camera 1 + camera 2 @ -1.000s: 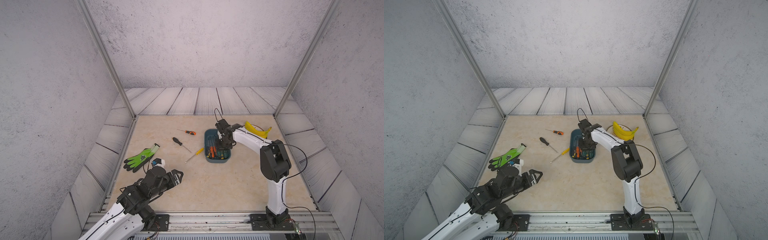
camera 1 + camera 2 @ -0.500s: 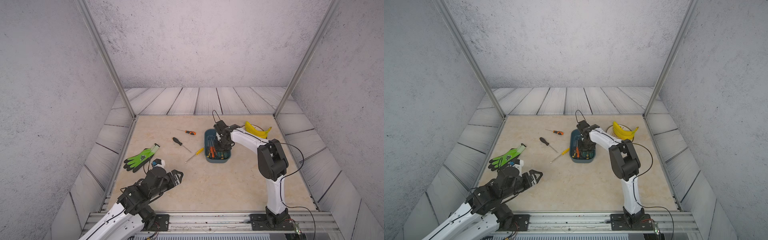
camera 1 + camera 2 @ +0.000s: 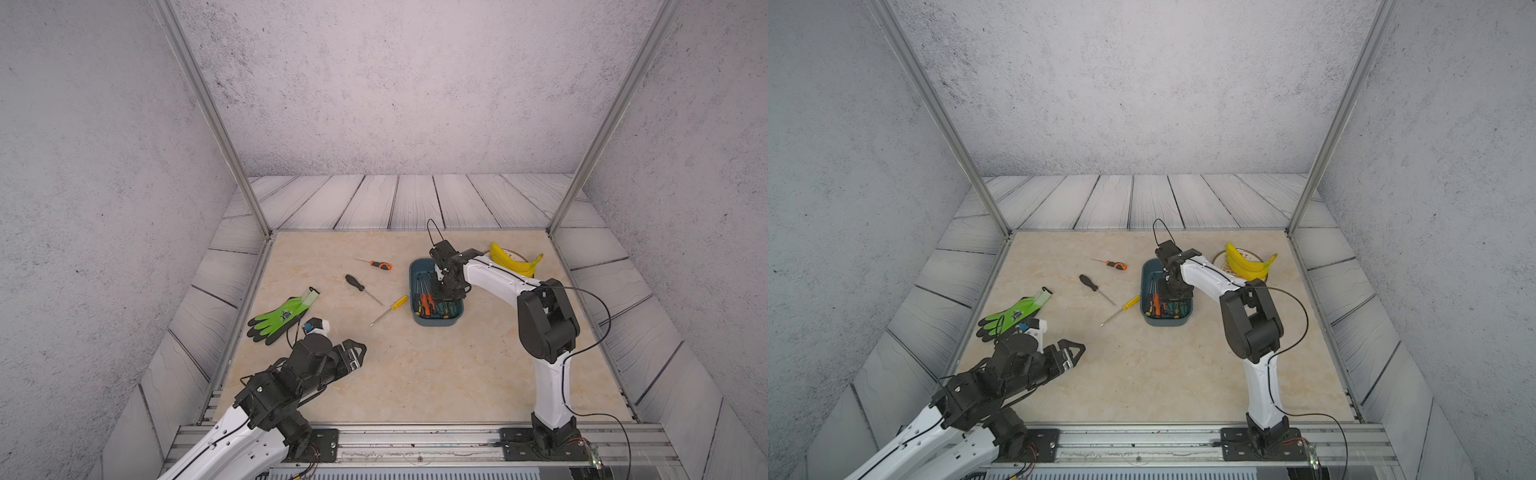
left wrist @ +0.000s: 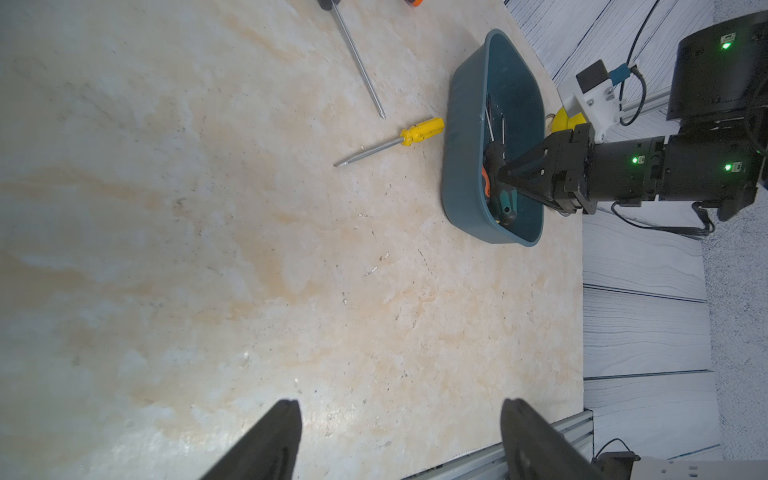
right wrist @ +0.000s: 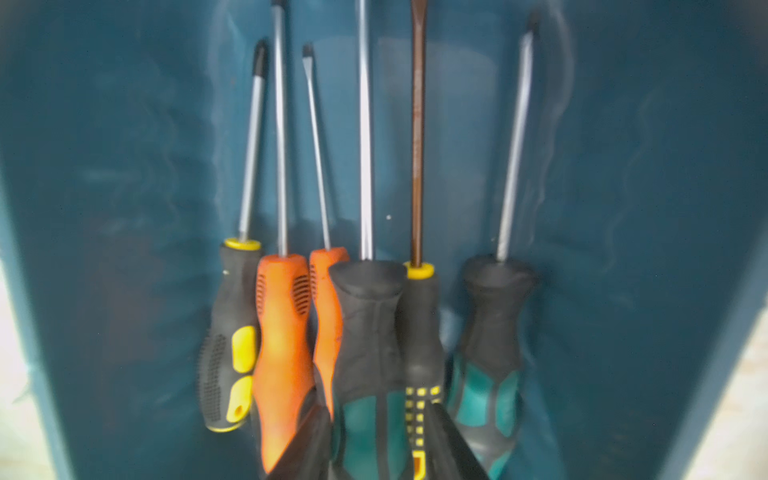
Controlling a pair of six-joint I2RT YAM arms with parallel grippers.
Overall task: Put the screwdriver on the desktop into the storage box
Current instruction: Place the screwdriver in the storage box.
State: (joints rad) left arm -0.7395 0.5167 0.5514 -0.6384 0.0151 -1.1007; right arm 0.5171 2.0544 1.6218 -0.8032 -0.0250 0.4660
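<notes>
Three screwdrivers lie on the beige desktop (image 3: 415, 374): an orange-and-black one (image 3: 380, 264), a black one (image 3: 355, 282) and a yellow one (image 3: 395, 305), left of the teal storage box (image 3: 436, 322). Several more screwdrivers lie side by side inside the box (image 5: 124, 208). My right gripper (image 5: 376, 415) reaches down into the box (image 3: 1165, 322), open. Its fingers loosely flank a black-and-teal screwdriver handle (image 5: 370, 332) that rests among the others. My left gripper (image 4: 399, 415) hovers open and holds nothing over the near left desktop (image 4: 208, 249), far from the box (image 4: 465, 124).
A green-and-black glove (image 3: 282, 318) lies at the left edge beside the left arm. A banana (image 3: 515, 262) sits on a cream plate (image 3: 1219, 257) right of the box, behind the right arm. A metal rail (image 3: 415, 436) borders the front.
The right gripper's jaws have parted a little around the black-and-teal handle inside the box. The left arm has not moved.
</notes>
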